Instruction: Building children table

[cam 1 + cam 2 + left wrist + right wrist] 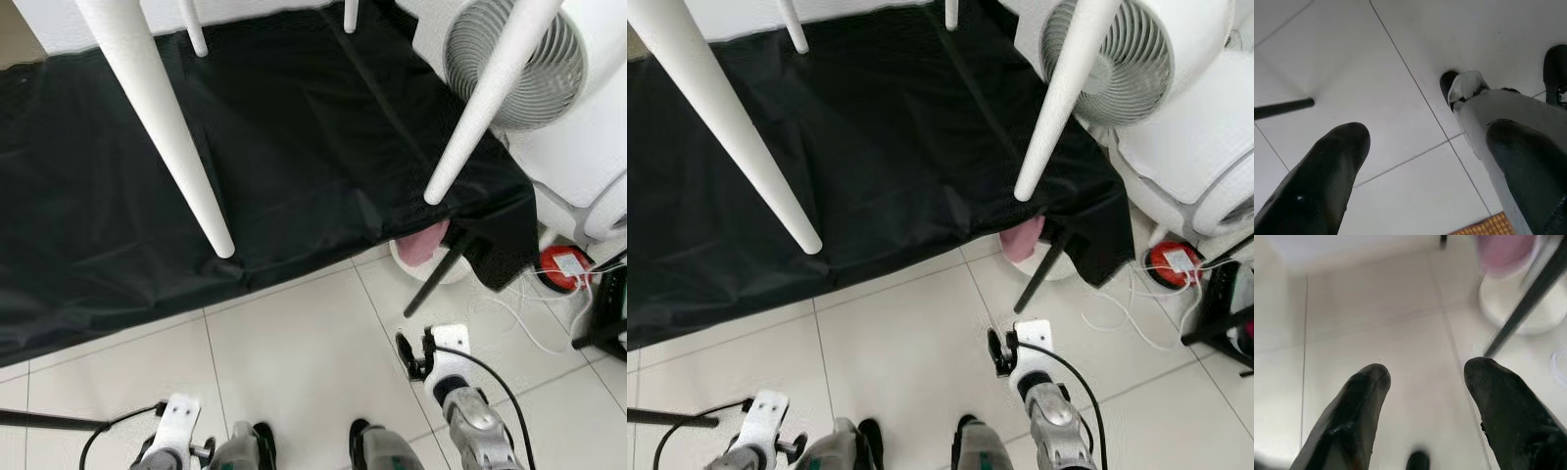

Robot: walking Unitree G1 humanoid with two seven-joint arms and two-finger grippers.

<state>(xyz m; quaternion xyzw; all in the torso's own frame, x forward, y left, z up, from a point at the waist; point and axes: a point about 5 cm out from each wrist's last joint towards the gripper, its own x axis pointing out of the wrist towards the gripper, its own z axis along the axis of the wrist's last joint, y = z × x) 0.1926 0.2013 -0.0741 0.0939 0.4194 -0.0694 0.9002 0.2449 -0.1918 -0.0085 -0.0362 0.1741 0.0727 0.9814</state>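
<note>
Nearest me: my two feet on the white tiled floor [294, 362], with both arms hanging low beside them. My left tool [1415, 171] points at bare tile, its fingers spread wide with nothing between them. My right tool [1425, 411] is likewise wide and empty; ahead of it lie tile, a slanting black rod [438, 277] and a pink object [424, 245] sitting in a white round base.

Further out: the edge of a black sheet [294, 147] spread over a raised table. Two white tapered table legs stand over it. The front-left leg [171, 137] ends near the sheet's edge, ahead of my left tool. The front-right leg [485, 108] ends just above the sheet's corner, ahead of my right tool and above the pink object. Both legs run long-axis up from their feet, spreading apart toward the top. Two rear legs [194, 27] are just visible at the far side of the sheet.

Beyond, on my right: a white fan [534, 59], plus a red disc [563, 266] with white cables.

Judgement: each front leg is well apart from its same-side tool, forward and higher. The right tool looks slightly nearer its leg. A step forward and a raised arm would be needed first.
</note>
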